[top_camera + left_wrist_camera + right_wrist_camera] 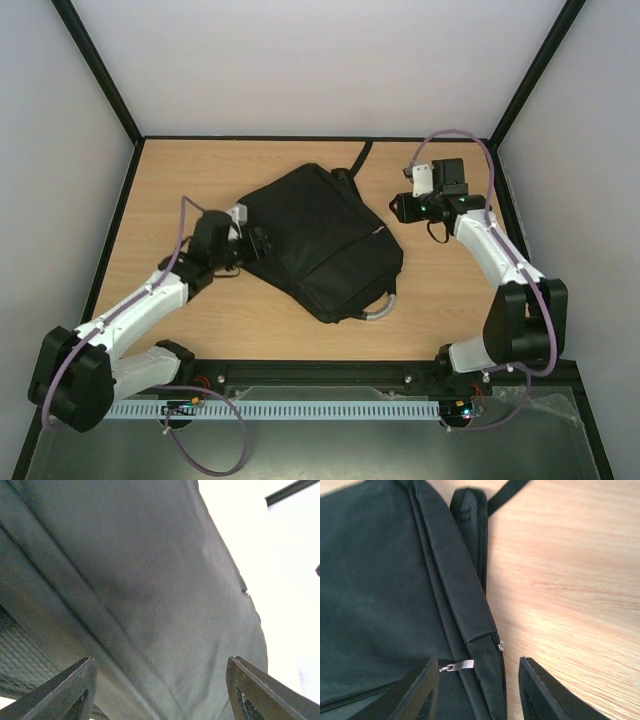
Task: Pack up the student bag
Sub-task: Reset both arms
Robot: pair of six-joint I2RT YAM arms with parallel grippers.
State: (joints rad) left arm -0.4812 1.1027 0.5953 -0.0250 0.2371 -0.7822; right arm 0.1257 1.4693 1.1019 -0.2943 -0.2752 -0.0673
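The black student bag (pixel 320 240) lies flat in the middle of the wooden table, its grey curved handle (pixel 381 307) at the near right corner. My left gripper (pixel 258 243) is open at the bag's left edge; in the left wrist view the bag's fabric (pixel 150 590) fills the frame between the spread fingers (pixel 75 685). My right gripper (pixel 398 208) is open at the bag's right side. In the right wrist view its fingers (pixel 422 690) straddle the bag's edge, with a silver zipper pull (pixel 457 666) and a second small slider (pixel 500 645) between them.
A black strap (pixel 358 158) runs from the bag's far corner toward the back; it also shows in the right wrist view (pixel 507 491). A padded shoulder strap (pixel 472 525) lies beside the bag. Black frame rails edge the table (pixel 200 330).
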